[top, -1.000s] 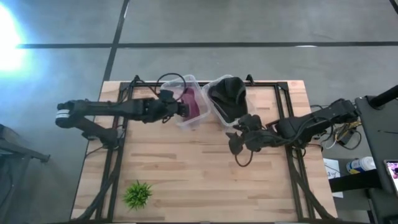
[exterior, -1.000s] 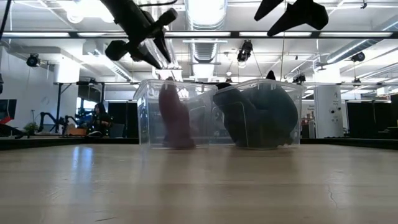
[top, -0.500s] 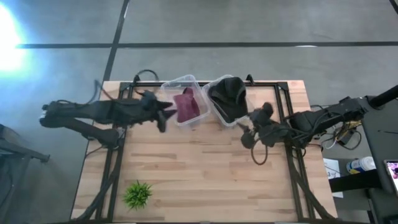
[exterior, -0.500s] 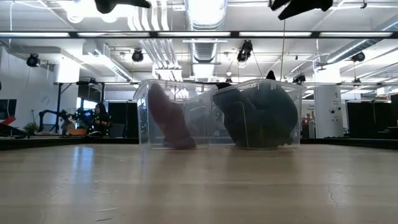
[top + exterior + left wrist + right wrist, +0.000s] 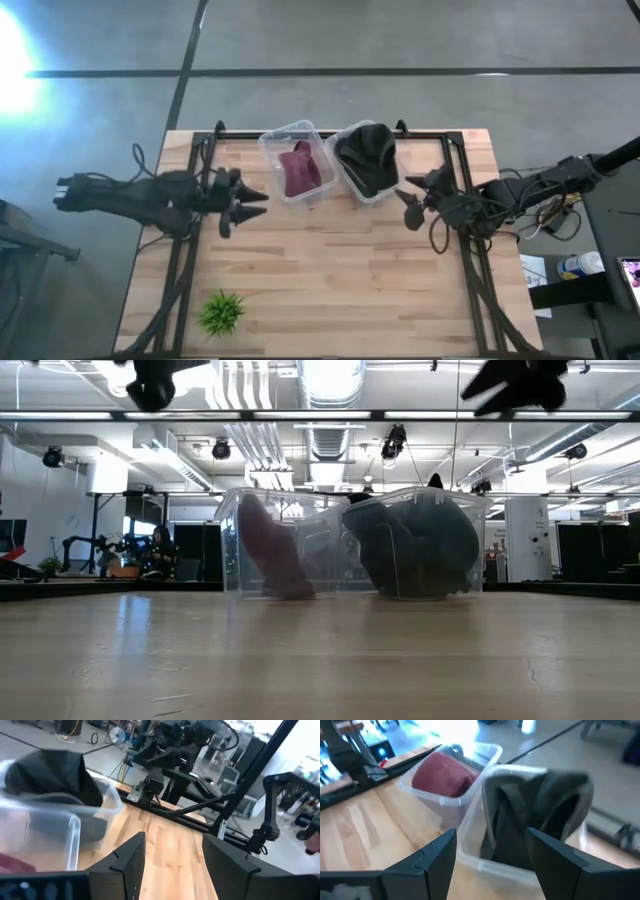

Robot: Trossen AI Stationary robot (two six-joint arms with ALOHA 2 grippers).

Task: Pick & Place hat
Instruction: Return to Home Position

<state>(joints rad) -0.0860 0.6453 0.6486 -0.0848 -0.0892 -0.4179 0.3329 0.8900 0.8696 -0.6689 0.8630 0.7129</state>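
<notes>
- Above the wooden table (image 5: 330, 285), my left gripper (image 5: 247, 212) and right gripper (image 5: 409, 207) hang partly open, empty.
- A careless swing of the right could clip the nearby black-cap bin (image 5: 378, 197).

Low view — left gripper (image 5: 150, 382) and right gripper (image 5: 515, 382) blurred, cut by top edge; black caps (image 5: 366, 155) heaped — count unclear.

A: Colours, please.
B: The left bin (image 5: 268, 140) is clear plastic with a dark red cap (image 5: 302, 170) inside. The right bin (image 5: 372, 196) is clear too, filled with black caps (image 5: 368, 152).
A: And around those 2?
B: The table (image 5: 320, 270) is pale wood with fine grain stripes. The plant (image 5: 221, 312) is bright green, and the floor (image 5: 400, 40) is grey, crossed by dark lines.
</notes>
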